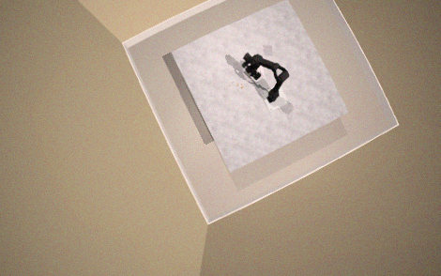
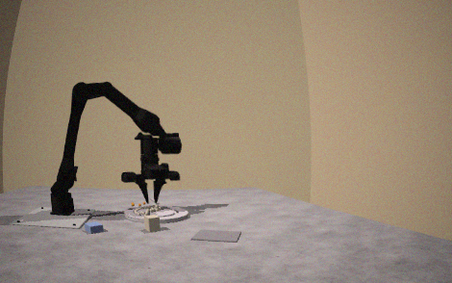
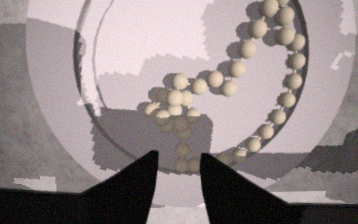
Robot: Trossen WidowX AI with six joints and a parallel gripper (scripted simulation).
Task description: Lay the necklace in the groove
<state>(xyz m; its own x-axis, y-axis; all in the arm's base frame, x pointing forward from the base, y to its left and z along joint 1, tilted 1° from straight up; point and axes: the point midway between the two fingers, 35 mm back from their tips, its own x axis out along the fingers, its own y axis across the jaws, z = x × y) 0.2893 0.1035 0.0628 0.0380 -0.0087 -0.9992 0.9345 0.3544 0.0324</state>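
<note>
Hovering above the round bead board (image 3: 60, 100), tool (image 3: 178, 165) nearly closed, gripping nothing; pearl bead necklace (image 3: 280, 65) partly in groove, remainder bunched mid-board.

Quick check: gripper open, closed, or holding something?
Gripper: nearly closed with a narrow gap, holding nothing; pearl necklace lies below it on the bead board.

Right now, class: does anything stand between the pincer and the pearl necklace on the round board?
Nothing visible does. The pincer hangs directly above the necklace, nearly closed and holding nothing. Part of the strand already lies in the groove of the bead board; the rest is bunched on the board's centre. The cream cube stands beside the board, clear of the pincer.
</note>
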